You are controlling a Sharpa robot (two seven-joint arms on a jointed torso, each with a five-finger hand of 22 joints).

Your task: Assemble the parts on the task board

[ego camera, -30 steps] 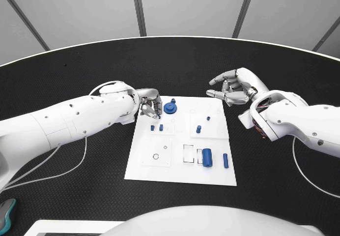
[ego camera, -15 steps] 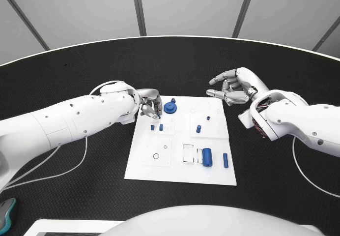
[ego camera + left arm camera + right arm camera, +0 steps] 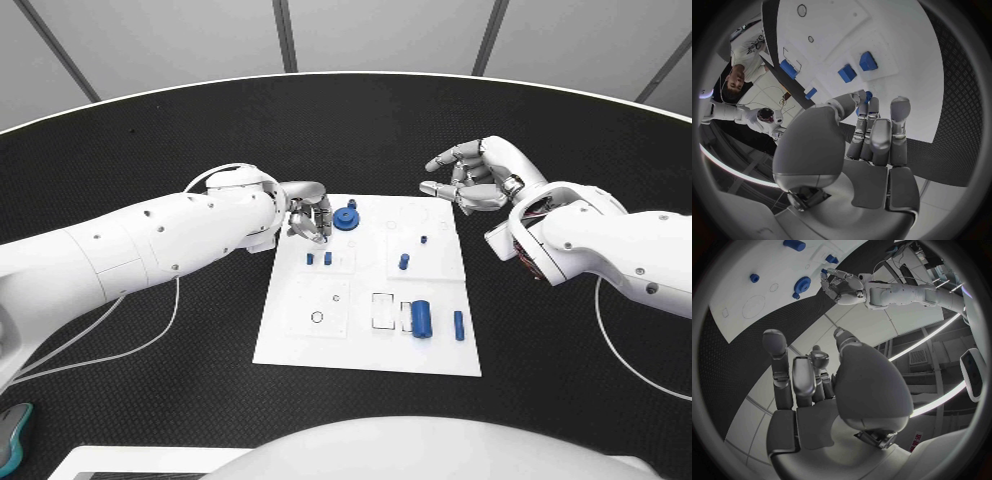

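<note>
- Head view: the white board (image 3: 368, 320) lies in the middle of the black counter (image 3: 173, 400). The left robot hand (image 3: 307, 215) is at the far left corner of the board, its fingers bent down just beside a round blue knob (image 3: 346, 219) that stands there. I cannot tell if the fingers grasp anything. Two small blue pegs (image 3: 319, 259) stand near this corner, one blue peg (image 3: 404, 262) stands in the middle of the board, and a thick blue cylinder (image 3: 421, 319) with a thin blue pin (image 3: 459, 325) beside it lies at the near right part.
- Head view: the right robot hand (image 3: 473, 178) is above the counter at the far right corner of the board, fingers curled but apart, and it grasps nothing.
- Left wrist view: the left robot hand (image 3: 870, 145) has its fingers close together, and a small blue piece (image 3: 868, 95) shows at the fingertips (image 3: 862, 97); held or not, I cannot tell.
- Right wrist view: the right robot hand (image 3: 811, 390) is released, with nothing in its palm.
</note>
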